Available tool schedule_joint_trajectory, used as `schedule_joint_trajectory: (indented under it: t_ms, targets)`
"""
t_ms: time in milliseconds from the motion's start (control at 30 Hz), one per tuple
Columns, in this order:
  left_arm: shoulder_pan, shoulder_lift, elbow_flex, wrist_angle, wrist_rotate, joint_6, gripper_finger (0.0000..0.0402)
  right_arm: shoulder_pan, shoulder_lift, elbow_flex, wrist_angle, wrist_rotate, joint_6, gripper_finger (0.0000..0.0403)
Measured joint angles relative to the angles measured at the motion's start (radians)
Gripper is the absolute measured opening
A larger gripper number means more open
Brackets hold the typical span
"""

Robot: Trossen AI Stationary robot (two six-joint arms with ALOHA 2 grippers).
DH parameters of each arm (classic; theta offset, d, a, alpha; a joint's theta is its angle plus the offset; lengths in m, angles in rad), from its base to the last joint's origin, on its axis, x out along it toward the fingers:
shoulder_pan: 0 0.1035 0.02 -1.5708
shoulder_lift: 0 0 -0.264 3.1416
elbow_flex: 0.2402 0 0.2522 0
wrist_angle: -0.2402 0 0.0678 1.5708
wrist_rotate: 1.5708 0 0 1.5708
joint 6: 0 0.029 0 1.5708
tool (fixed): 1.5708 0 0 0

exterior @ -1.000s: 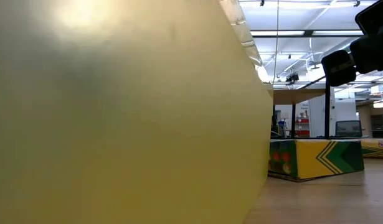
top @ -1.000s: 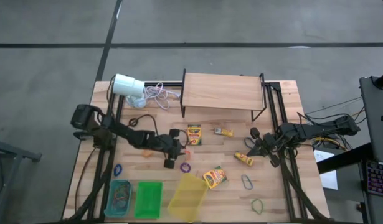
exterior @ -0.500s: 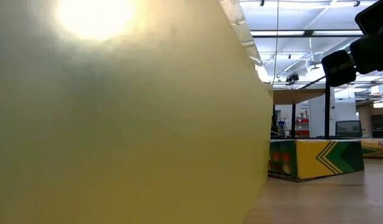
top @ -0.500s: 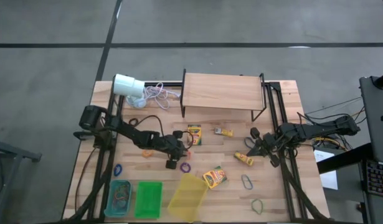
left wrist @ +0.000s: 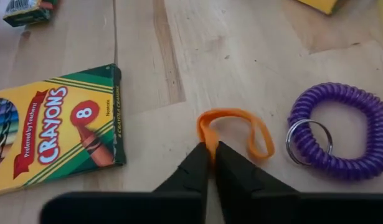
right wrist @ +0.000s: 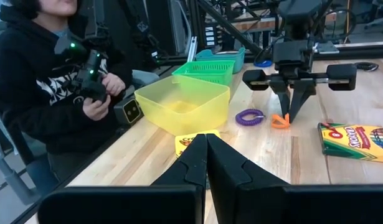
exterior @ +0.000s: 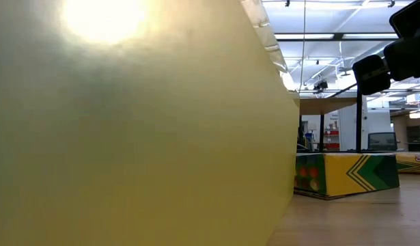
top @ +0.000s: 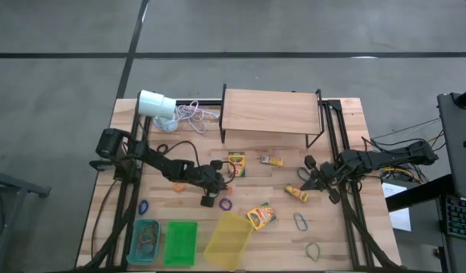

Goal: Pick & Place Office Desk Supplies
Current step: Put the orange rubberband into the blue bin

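My left gripper (left wrist: 210, 149) is down at mid-table, shut on an orange rubber band (left wrist: 236, 129) that lies flat on the wood. A purple coil loop with a key ring (left wrist: 340, 140) lies just beside the band, and a yellow-and-green crayon box (left wrist: 54, 134) lies on its other side. In the high view my left gripper (top: 217, 186) sits between that crayon box (top: 236, 164) and the purple loop (top: 225, 203). My right gripper (top: 308, 179) waits shut at the table's right, with nothing in it. My left gripper pinches the orange band's edge at one end of the loop (left wrist: 206, 132) between its two fingertips. The fingers (right wrist: 289, 99) come slanting down from the table's left. The rest of the band lies slack on the table.
A second crayon box (top: 261, 216), yellow packets (top: 297, 193) and loose bands (top: 301, 221) lie right of centre. Teal (top: 145, 241), green (top: 181, 243) and yellow (top: 229, 239) bins stand along the near edge. A wooden shelf (top: 270, 110) and white cylinder (top: 155, 104) stand at the back. A person (right wrist: 48, 93) sits beyond the table.
My left gripper has edged toward the table's right and down onto the orange band, and its fingers have shut on the band's end. The band still lies where it was.
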State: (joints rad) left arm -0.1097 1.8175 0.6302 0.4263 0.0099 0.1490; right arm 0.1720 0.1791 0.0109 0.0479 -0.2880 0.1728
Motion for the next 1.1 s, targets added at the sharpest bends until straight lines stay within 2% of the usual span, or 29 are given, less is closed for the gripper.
schedule_joint_trajectory:
  t_ms: [100,500,1100]
  targets:
    - [0.000,0.000,0.000,-0.001,-0.001,0.000,0.0006,0.000,0.000,0.000,0.000,0.000,0.000,0.0008]
    - [0.000,-0.022,-0.002,-0.027,-0.010,0.000,0.0006,0.000,0.000,0.000,0.000,0.000,0.000,0.0008]
    - [0.000,-0.296,-0.004,-0.270,-0.094,-0.041,0.0007,0.000,0.000,0.000,0.000,0.000,0.000,0.0008]
